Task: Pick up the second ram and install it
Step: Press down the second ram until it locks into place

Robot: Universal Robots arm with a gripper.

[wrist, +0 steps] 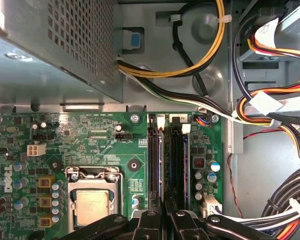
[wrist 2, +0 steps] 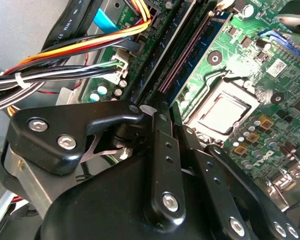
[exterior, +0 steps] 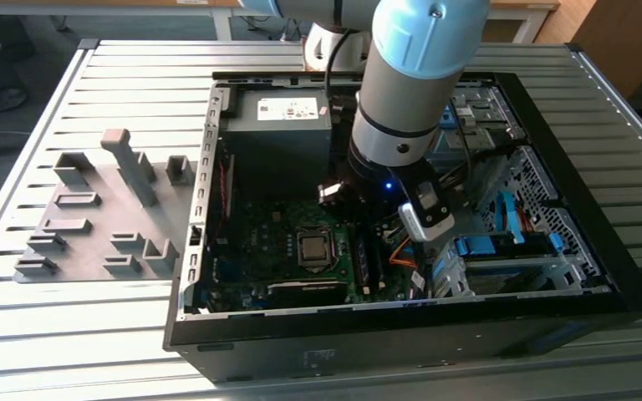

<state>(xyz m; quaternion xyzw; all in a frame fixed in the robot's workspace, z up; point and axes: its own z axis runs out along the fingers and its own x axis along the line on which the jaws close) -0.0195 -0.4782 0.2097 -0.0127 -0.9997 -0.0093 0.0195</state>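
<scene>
Ram (wrist: 166, 170) between tool (wrist: 162, 220) fingers

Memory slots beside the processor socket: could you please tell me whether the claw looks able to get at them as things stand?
Probably yes. In the first wrist view the claw hangs directly over the memory slots, and the cables run off to the side rather than across them.

Open computer case (exterior: 204, 276) on slatted table (exterior: 64, 326), grey holder blocks (exterior: 98, 225) beside.
</scene>
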